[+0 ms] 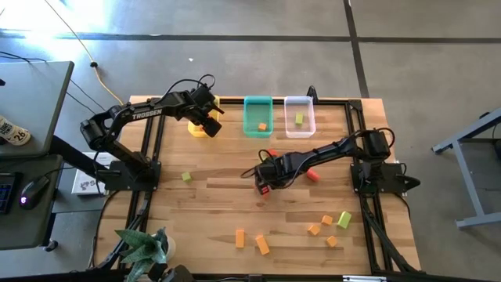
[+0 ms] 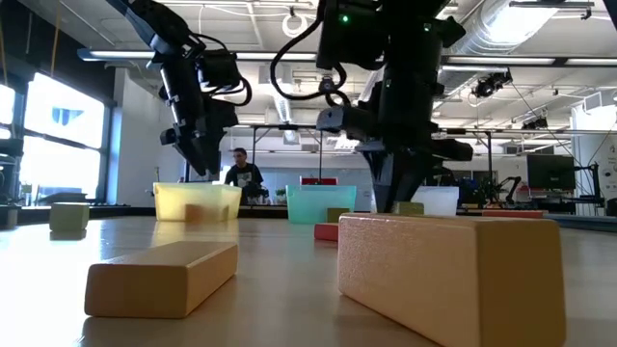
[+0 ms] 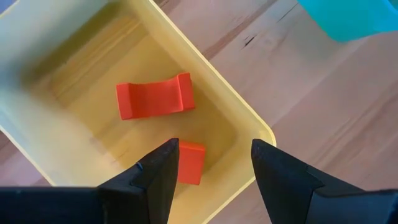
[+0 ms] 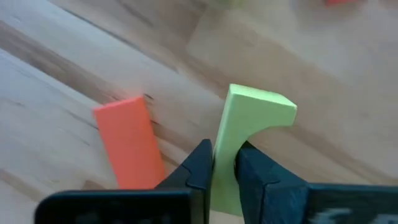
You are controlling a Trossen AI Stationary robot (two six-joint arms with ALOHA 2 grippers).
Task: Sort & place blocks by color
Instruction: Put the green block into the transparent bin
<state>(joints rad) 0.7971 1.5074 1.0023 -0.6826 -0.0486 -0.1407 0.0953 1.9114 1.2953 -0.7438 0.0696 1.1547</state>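
While the right gripper is clamped on a light green block near the table's middle, a red block lies just beside it. It should lift straight up, then carry toward the clear bin at one o'clock. The left gripper, fingers apart, hangs over the yellow bin, which holds two red blocks.

Wood table carried three bins at top centre, loose blocks scattered lower right.
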